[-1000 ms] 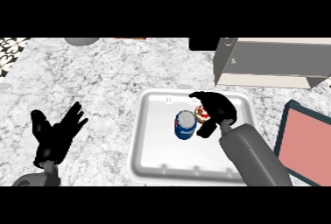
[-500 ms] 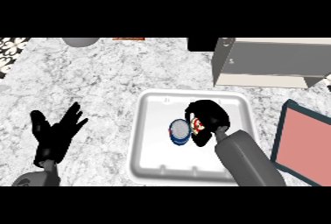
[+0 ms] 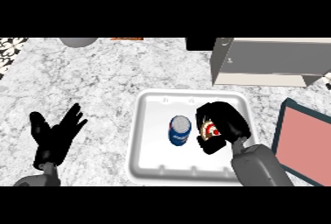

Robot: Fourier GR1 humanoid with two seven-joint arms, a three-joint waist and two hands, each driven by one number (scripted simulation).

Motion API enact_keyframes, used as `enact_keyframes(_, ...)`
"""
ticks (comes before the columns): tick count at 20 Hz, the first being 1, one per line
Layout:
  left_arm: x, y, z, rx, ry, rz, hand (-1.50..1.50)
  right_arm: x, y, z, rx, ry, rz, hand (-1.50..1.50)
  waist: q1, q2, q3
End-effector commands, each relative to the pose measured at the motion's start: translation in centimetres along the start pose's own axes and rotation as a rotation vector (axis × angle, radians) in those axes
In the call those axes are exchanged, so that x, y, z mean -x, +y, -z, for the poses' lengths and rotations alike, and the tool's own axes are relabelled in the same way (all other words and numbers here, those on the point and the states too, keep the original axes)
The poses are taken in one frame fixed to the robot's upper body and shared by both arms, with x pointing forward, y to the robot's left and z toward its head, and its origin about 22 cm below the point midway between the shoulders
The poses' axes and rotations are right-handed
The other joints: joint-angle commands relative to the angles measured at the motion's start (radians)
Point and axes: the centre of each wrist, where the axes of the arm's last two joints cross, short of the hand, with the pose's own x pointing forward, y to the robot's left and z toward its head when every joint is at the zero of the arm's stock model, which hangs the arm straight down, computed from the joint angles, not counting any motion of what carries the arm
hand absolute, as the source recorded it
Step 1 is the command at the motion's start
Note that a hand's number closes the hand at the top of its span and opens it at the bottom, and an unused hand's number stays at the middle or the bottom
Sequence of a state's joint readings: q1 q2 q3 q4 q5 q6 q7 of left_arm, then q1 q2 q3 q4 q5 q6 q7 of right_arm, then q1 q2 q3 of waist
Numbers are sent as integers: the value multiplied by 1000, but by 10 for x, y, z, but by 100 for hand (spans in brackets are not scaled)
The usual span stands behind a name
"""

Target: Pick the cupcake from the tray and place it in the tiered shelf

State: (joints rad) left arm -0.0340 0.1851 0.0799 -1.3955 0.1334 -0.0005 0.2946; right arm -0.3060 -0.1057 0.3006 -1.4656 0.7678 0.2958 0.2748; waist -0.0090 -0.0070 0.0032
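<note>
Fingers of right hand [image 3: 223, 119] are being curled round cupcake [image 3: 211, 129] inside white tray [image 3: 152, 146], just beside blue can [image 3: 180, 131]. Left hand [image 3: 55, 136] is being held open, fingers up, over marble counter [image 3: 97, 78]. Tiered shelf [image 3: 271, 61] is being seen beyond tray.

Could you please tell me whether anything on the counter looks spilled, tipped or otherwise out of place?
Nothing stands out. The blue can appears upright in the white tray, the right hand is curled round the cupcake beside it, and no spill shows. The left hand rests open at the view's left.
</note>
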Motion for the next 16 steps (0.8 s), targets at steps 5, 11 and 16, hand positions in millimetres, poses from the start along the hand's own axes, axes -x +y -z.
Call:
enact_keyframes(5,16,4,0,-19,45,-13,0,-11,-69,-61,306,-1,105,150,-9,2,-4)
enact_keyframes(11,14,19,-2,-26,46,-22,0,-54,-130,-123,539,31,92,150,-13,0,-5)
enact_keyframes(16,28,12,-1,-14,47,6,0,-79,-192,-146,622,54,103,150,2,2,-5)
